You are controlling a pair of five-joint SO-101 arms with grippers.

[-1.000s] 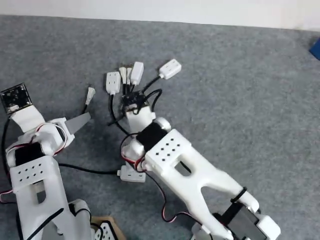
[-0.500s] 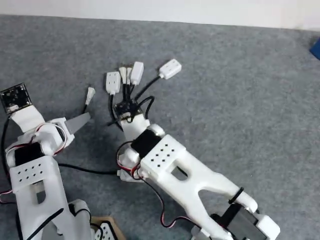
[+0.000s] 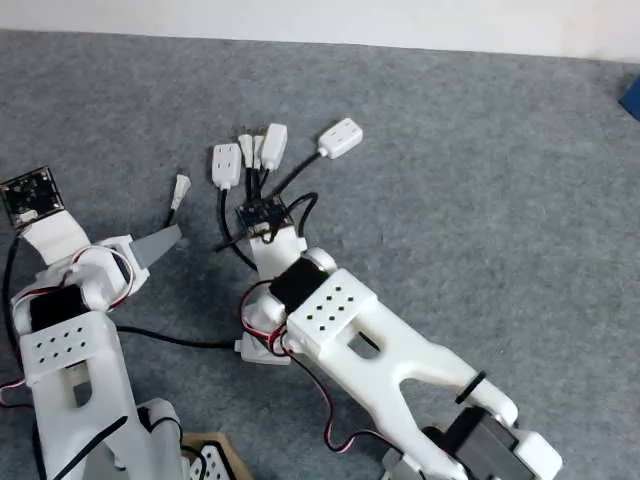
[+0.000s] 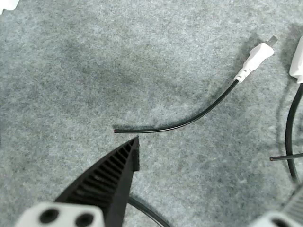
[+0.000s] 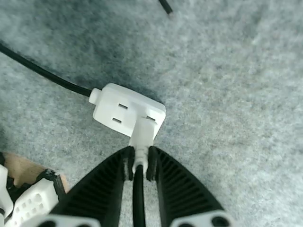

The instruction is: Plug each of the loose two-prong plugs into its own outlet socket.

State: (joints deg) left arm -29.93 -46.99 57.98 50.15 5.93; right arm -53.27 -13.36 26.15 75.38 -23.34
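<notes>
- The right arm [image 3: 340, 315] lies slantwise across the middle of the table. In the high view it covers most of the outlet socket [image 5: 125, 111] beneath it, so that only the socket's white edge shows by the arm's red wires.
- The left arm [image 3: 70, 350] stands at the near left side, well apart from the right one.
- A cluster of white sockets and plugs [image 3: 226, 165] lies fanned out just beyond the right arm's wrist. Their black cords [image 3: 300, 175] run back under that wrist.
- The right gripper [image 5: 138, 158] is clamped on the rear of a white two-prong plug [image 5: 142, 132]. The plug's nose meets the slotted top face of the outlet socket, and its prongs are hidden.
- The left gripper [image 4: 215, 170] hangs with its fingers spread wide and nothing between them, above bare carpet.
- A loose plug [image 4: 255, 56] lies flat near the left gripper, untouched. Its short black cord [image 4: 189, 120] curves to a cut end just beyond the black fingertip [image 4: 132, 146].
- A corner of brown cardboard [image 5: 19, 165] lies near the outlet socket.
- The surface is grey carpet [image 3: 480, 180]. A strip of white wall [image 3: 320, 20] runs along its far side, and a blue object [image 3: 632, 98] pokes in at the far right edge.
</notes>
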